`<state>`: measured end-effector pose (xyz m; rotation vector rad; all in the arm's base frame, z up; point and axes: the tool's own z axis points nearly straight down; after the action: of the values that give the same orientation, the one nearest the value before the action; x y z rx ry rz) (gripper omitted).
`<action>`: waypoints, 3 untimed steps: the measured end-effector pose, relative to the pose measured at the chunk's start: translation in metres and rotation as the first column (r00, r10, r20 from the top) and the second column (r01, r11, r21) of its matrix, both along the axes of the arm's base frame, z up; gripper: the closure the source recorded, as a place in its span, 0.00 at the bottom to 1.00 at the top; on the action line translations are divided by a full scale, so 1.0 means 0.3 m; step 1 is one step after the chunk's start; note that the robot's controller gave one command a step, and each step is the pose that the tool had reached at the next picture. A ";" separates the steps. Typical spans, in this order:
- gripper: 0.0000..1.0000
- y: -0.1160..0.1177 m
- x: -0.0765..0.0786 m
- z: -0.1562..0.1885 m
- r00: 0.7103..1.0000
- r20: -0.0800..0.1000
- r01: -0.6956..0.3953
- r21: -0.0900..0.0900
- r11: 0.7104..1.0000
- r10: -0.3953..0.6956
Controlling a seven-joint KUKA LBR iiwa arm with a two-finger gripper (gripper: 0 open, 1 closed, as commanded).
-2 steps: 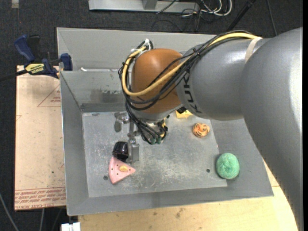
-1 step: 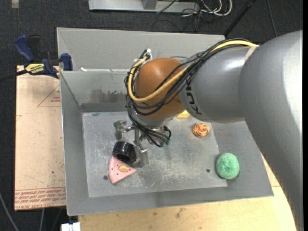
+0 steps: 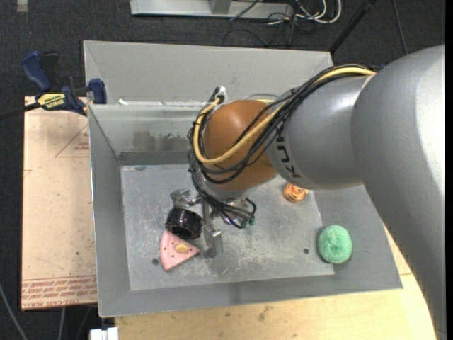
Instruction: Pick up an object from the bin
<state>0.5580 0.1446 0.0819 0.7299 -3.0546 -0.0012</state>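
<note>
My gripper hangs below the arm's orange cover, low over the bin floor left of centre. Its two metal fingers stand apart, so it is open. A small black cylinder with a hollow top lies right at the gap between them, more to the left side; I cannot tell whether either finger touches it. Just below it on the floor rests a pink wedge with a yellow spot, its right corner close to the lower finger.
A green fuzzy ball sits near the bin's front right corner. A small orange thing peeks out from under the arm at the right. The arm and its cables cover the middle and back right of the bin.
</note>
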 end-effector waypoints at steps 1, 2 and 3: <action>1.00 0.119 0.004 -0.024 0.999 0.013 0.047 0.008 0.999 -0.047; 1.00 0.119 0.004 -0.024 0.999 0.013 0.047 0.008 0.999 -0.047; 1.00 0.110 -0.019 0.123 0.999 -0.004 0.035 0.000 0.999 -0.035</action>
<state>0.5522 0.1777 0.1188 0.6757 -3.0632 -0.0021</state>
